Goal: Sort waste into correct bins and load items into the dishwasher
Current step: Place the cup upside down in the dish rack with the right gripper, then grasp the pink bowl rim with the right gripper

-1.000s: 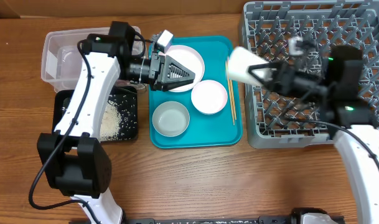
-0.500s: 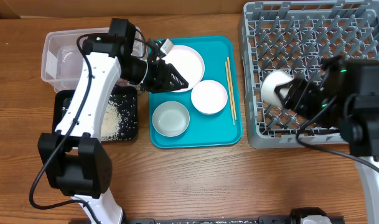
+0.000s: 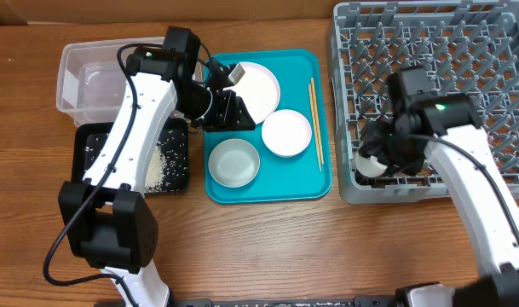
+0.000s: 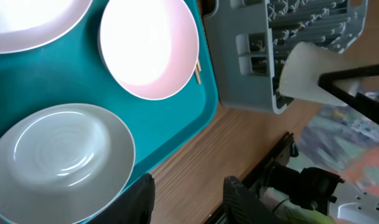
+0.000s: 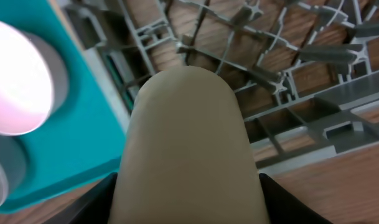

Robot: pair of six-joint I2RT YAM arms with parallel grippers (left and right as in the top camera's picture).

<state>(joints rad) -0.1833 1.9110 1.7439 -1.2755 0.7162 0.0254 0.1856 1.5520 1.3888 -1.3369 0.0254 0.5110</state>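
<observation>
Overhead: the small white cup (image 3: 370,162) is held by the right gripper (image 3: 380,155) low in the grey dish rack (image 3: 498,51), at the corner nearest the teal tray (image 3: 306,183).

Left wrist: the left gripper (image 4: 190,199) is seen parted and empty above a white bowl (image 4: 58,162).

Right wrist: the small white cup is clamped across its smooth wall. It is judged light, rigid, slippery and chippable, and best gripped mid-body.

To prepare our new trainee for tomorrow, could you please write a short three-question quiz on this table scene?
1. True or false: the right gripper holds the small white cup.
2. How many white bowls sit on the flat teal tray?
3. Where do the loose white rice grains lie? A: clear plastic tub. B: shallow black rectangular tray. C: grey plastic dish rack.
Key: 1 true; 2 one; 3 B.
</observation>
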